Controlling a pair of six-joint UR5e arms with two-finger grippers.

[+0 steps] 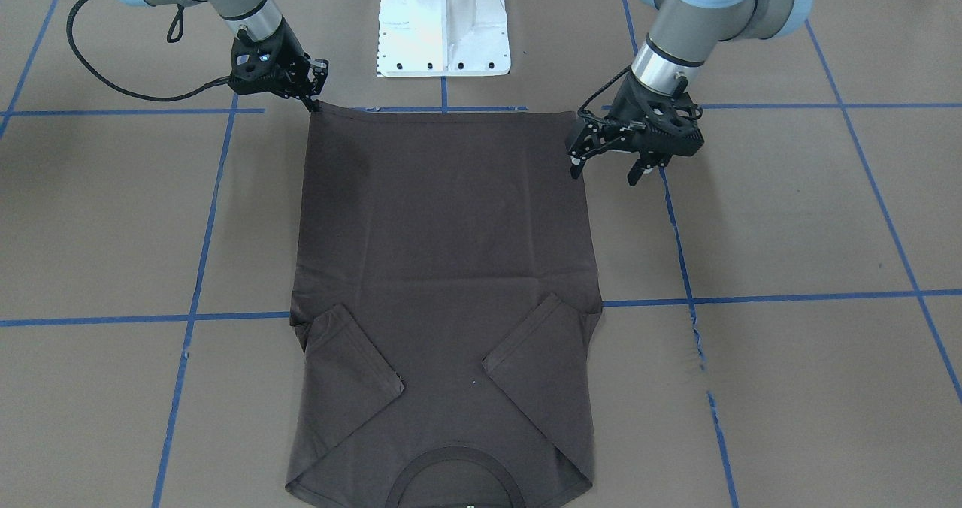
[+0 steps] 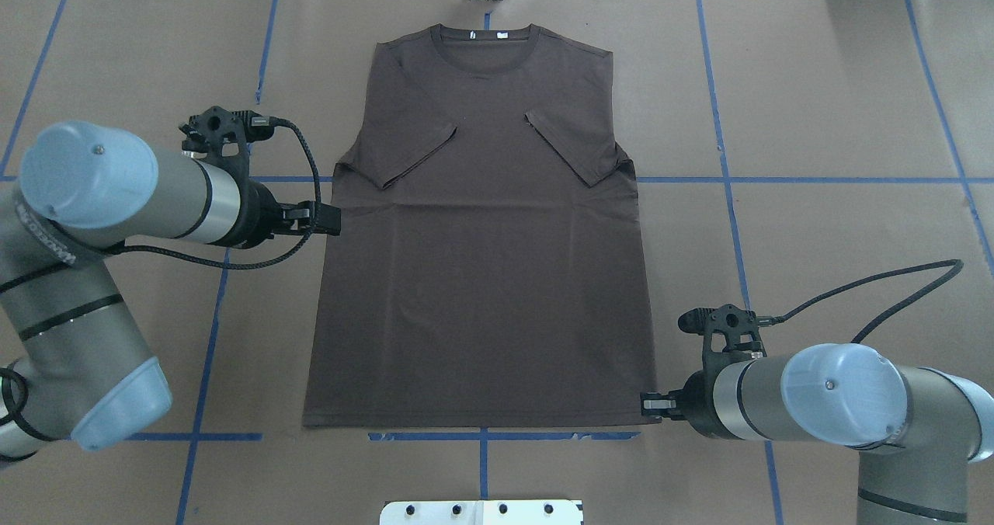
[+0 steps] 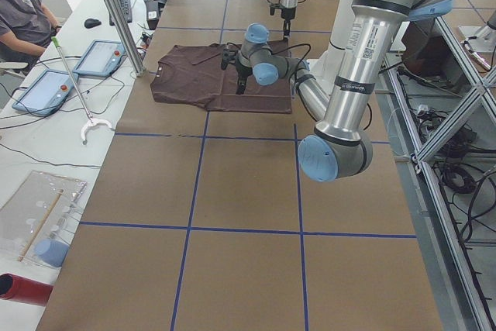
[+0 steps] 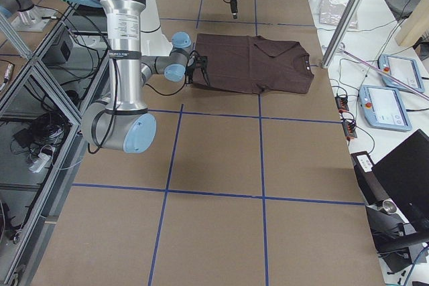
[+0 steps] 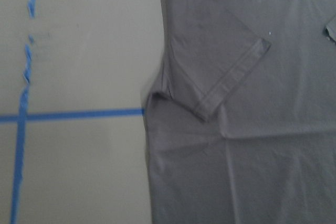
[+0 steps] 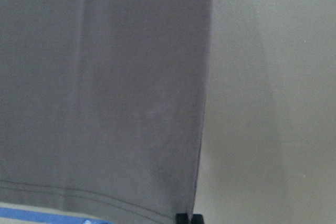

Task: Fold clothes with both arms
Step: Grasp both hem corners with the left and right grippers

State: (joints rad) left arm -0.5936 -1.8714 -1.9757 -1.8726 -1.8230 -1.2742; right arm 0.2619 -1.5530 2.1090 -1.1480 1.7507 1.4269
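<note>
- The table (image 2: 815, 121) carries the shirt (image 2: 481, 261) spread flat at its middle, with the sleeves (image 2: 411, 156) tucked inward, so the body looks squared off ready for folding.
- The shirt's long axis runs straight away from the robot, with the hem beside the base (image 1: 443, 27) and the collar (image 2: 485, 39) at the far end.
- The left gripper (image 1: 604, 171) hangs just beside the shirt's side edge, fingers spread and gripping nothing.
- The right gripper (image 1: 313, 96) sits at a hem corner, fingers seemingly pinched on it, probably to lift.

Brown table (image 1: 827, 215), blue tape grid (image 1: 751, 297), white base (image 1: 443, 27).
</note>
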